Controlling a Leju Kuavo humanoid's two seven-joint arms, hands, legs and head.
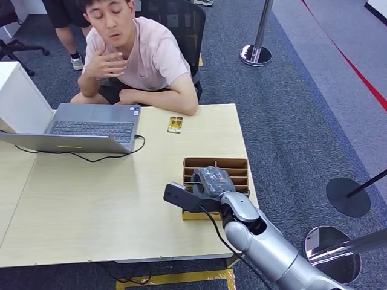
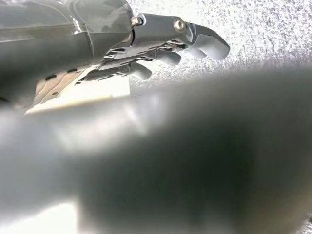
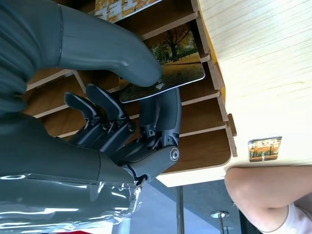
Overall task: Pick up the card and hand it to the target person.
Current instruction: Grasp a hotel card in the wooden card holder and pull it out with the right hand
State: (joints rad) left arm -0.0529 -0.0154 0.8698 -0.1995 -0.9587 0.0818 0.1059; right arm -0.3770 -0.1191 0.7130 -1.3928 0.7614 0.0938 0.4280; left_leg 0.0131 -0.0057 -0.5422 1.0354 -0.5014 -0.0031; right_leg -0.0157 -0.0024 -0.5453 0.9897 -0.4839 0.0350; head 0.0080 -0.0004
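My right hand is down in the brown slotted card box at the table's right front. In the right wrist view its thumb and a dark finger pinch a card printed with autumn trees, still between the box's dividers. A second card stands in another slot. A third card lies flat on the table in front of the seated person; it is the card on the table in the right wrist view. My left hand hangs over carpet with fingers apart, holding nothing.
An open laptop with a black cable sits at the table's left back. The person's forearm rests on the far edge. Stanchion bases stand on the carpet to the right. A white cabinet is at far left.
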